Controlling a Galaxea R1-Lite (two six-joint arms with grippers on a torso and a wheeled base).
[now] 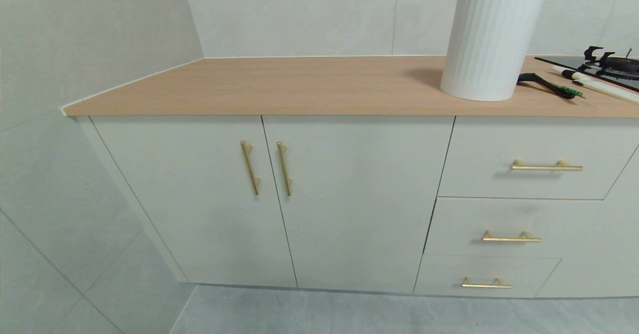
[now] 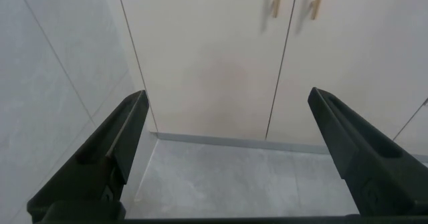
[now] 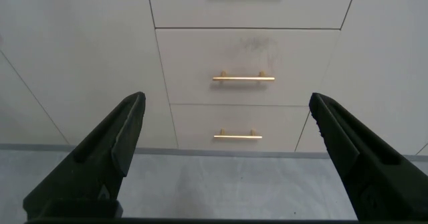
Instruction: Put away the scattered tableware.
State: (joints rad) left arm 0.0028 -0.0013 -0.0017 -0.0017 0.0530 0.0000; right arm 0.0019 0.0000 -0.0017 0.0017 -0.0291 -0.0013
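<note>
Head view showed the tableware, a black-handled utensil [image 1: 544,82] and a white utensil [image 1: 599,85], lying on the wooden countertop [image 1: 299,84] just beside a white ribbed container [image 1: 491,42]. The left gripper [image 2: 227,95], spread and empty, faced the cabinet doors [image 2: 214,63]; the right gripper [image 3: 227,98], likewise spread, faced the drawers [image 3: 247,63].

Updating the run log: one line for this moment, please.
left pincer open, empty, facing cabinet doors | right pincer open, empty, facing drawers | utensils on countertop beside white container, untouched
</note>
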